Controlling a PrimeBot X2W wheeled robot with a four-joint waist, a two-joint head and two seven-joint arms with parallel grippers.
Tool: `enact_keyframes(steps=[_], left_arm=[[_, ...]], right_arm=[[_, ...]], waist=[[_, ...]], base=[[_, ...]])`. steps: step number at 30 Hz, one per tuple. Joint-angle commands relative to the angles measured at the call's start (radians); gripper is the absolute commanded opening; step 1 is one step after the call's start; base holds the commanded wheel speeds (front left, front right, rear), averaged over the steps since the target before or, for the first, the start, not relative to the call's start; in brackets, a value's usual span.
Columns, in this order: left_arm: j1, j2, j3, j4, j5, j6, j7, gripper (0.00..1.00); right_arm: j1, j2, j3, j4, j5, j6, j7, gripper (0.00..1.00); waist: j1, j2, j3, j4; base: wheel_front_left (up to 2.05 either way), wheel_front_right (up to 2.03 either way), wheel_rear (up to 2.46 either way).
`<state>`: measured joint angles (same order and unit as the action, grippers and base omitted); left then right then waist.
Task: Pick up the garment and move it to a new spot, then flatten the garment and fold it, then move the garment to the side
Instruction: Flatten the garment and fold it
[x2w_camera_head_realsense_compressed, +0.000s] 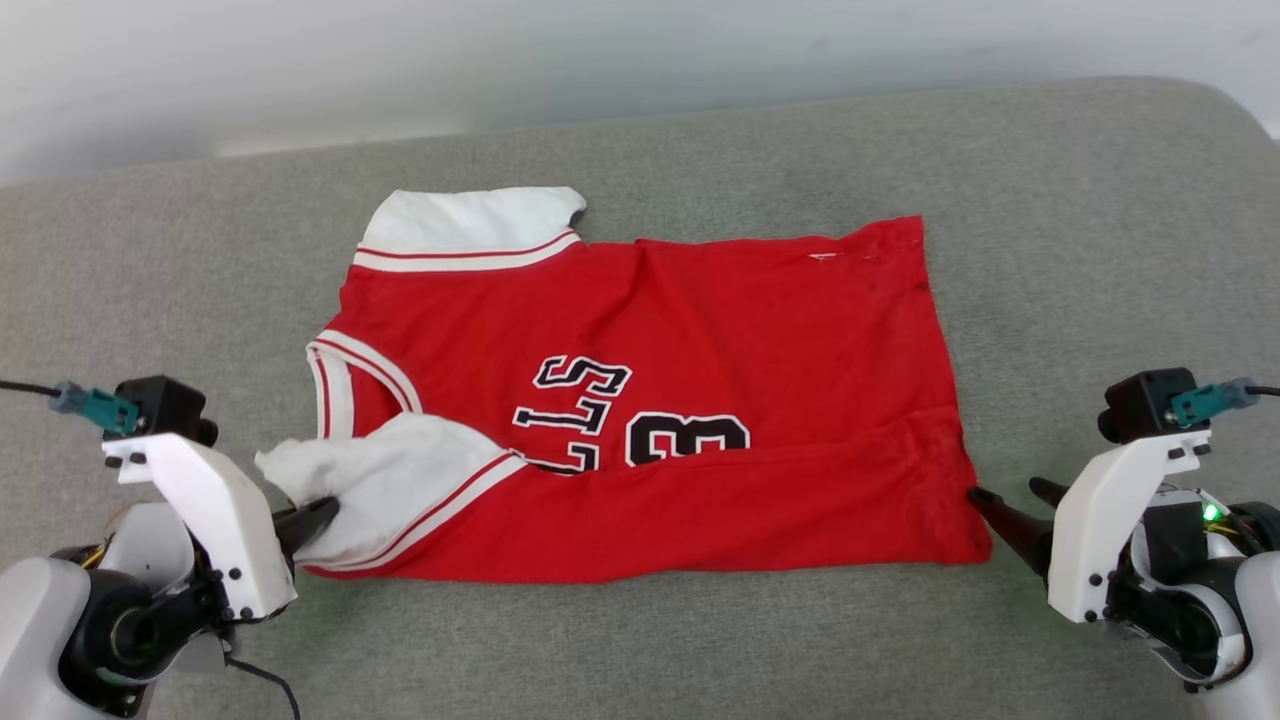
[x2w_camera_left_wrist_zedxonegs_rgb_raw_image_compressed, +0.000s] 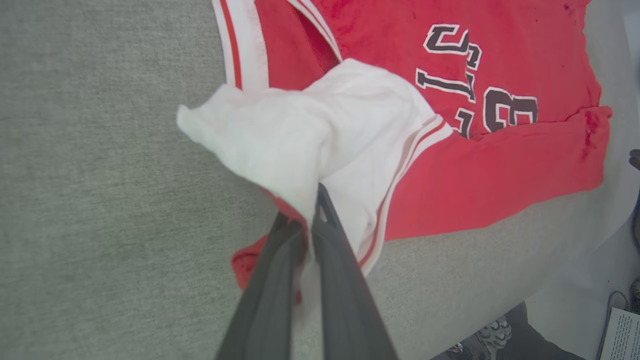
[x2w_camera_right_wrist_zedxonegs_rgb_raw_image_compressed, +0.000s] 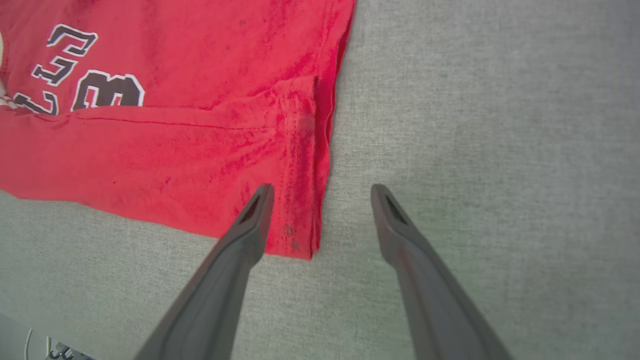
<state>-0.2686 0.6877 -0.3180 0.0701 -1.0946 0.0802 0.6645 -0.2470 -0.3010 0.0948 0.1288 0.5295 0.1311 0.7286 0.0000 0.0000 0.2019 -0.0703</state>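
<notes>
One red jersey (x2w_camera_head_realsense_compressed: 700, 330), two tools. The left tool (x2w_camera_left_wrist_zedxonegs_rgb_raw_image_compressed: 306, 207) grasps its white panel (x2w_camera_head_realsense_compressed: 385, 480); the right tool (x2w_camera_right_wrist_zedxonegs_rgb_raw_image_compressed: 322, 187) is released.

Fingers pinched together on left gripper (x2w_camera_left_wrist_zedxonegs_rgb_raw_image_compressed: 311, 201), splayed on right gripper (x2w_camera_right_wrist_zedxonegs_rgb_raw_image_compressed: 322, 188).

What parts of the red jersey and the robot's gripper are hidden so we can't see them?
- Head view: the jersey's folded-over near edge covers the bottom of the black lettering, so the whole word can't be read.
- Left wrist view: the left gripper's fingertips are buried in the white panel.
- Left wrist view: a paper is cut off by the corner, and its print is too small to read.
</notes>
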Motion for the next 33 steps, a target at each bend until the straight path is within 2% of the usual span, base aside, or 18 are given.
enact_keyframes(steps=[1,9,10,11,12,19,24,28,33], left_arm=[[-0.021,-0.004,-0.005,-0.013,0.008,0.006,-0.005,0.00],[-0.047,-0.025,-0.025,-0.007,0.027,0.001,-0.014,0.00],[-0.048,-0.027,-0.027,-0.003,0.027,0.000,-0.015,0.00],[-0.049,-0.029,-0.028,0.001,0.025,-0.001,-0.017,0.00],[-0.048,-0.032,-0.029,0.006,0.024,-0.002,-0.017,0.00],[-0.039,-0.042,-0.037,0.038,0.022,-0.013,-0.024,0.00],[-0.005,-0.054,-0.047,0.055,0.010,-0.018,-0.025,0.00],[0.052,-0.056,-0.050,0.067,-0.004,-0.009,-0.027,0.00],[0.126,-0.045,-0.039,0.043,-0.020,0.011,-0.039,0.00]], right_arm=[[-0.020,0.006,0.002,0.029,0.013,-0.001,0.020,1.00],[-0.046,0.050,0.075,0.185,0.037,-0.001,0.070,1.00],[-0.049,0.055,0.083,0.201,0.039,0.000,0.074,0.89],[-0.052,0.058,0.089,0.212,0.041,0.000,0.073,0.18],[-0.056,0.060,0.095,0.222,0.046,0.000,0.072,0.00],[-0.100,0.032,0.105,0.221,0.065,0.001,0.041,0.00],[-0.094,0.007,0.124,0.190,0.078,0.000,0.021,0.00],[-0.052,0.002,0.150,0.168,0.094,0.000,0.028,0.00],[-0.003,-0.007,0.153,0.142,0.109,0.000,0.046,0.00]], waist=[[0.0000,0.0000,0.021,0.020],[0.0000,0.0000,0.054,0.048],[0.0000,0.0000,0.056,0.050],[0.0000,0.0000,0.056,0.051],[0.0000,0.0000,0.055,0.051],[0.0000,0.0000,0.021,0.049],[0.0000,0.0000,-0.056,0.051],[0.0000,0.0000,-0.143,0.050],[0.0000,0.0000,-0.201,0.051]], base=[[0.00,0.00,0.00],[0.00,0.00,0.00],[0.00,0.00,0.00],[0.00,0.00,0.00],[0.00,0.00,0.00],[0.00,0.00,0.00],[0.00,0.00,0.00],[0.00,0.00,0.00],[0.00,0.00,0.00]])
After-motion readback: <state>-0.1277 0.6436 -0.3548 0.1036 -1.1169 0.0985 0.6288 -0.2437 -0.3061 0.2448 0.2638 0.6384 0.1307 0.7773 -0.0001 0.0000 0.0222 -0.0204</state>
